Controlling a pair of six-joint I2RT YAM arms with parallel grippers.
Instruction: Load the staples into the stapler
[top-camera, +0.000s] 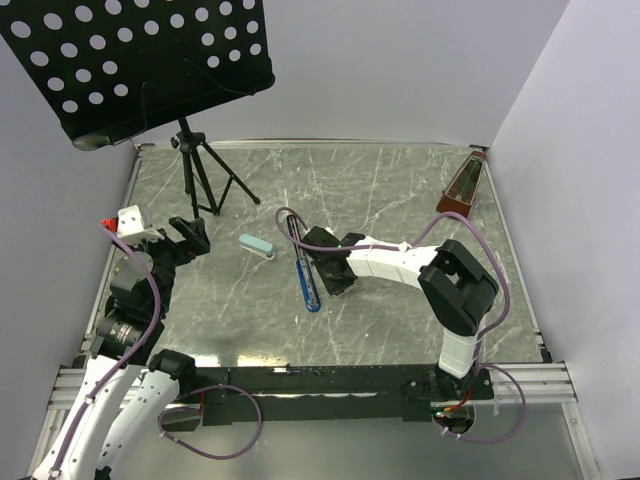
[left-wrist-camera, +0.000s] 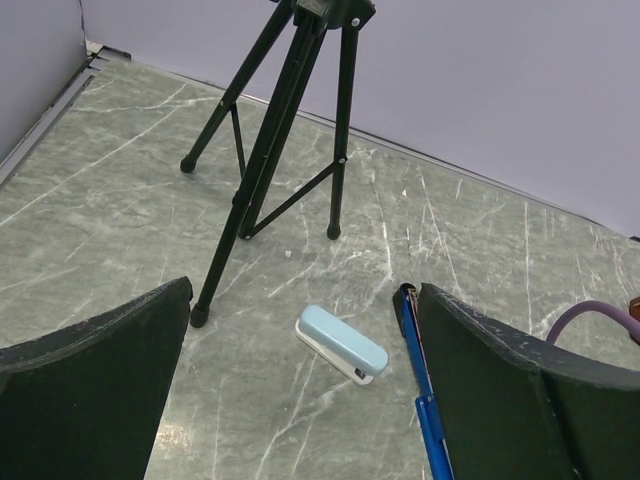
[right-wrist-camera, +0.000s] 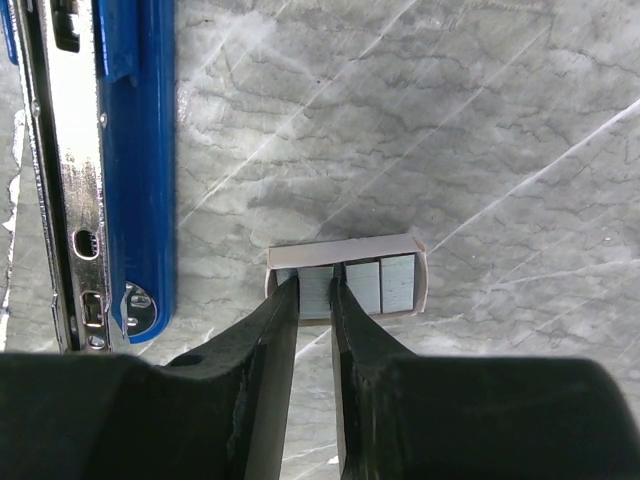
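The dark blue stapler (top-camera: 305, 270) lies opened out flat on the table, its silvery channel (right-wrist-camera: 60, 150) facing up. It also shows in the left wrist view (left-wrist-camera: 432, 445). Just right of it sits a small whitish box (right-wrist-camera: 345, 250) holding several grey strips of staples (right-wrist-camera: 380, 286). My right gripper (right-wrist-camera: 315, 295) reaches into the box, its fingers pinched on one strip on both sides. In the top view the gripper (top-camera: 335, 275) hides the box. My left gripper (top-camera: 190, 235) is open and empty, well left of the stapler.
A small light-blue stapler (top-camera: 257, 247) lies between my left gripper and the dark blue one, also in the left wrist view (left-wrist-camera: 342, 343). A black music stand's tripod (top-camera: 200, 180) stands at the back left. A metronome (top-camera: 462, 190) stands at the back right. White walls enclose the table.
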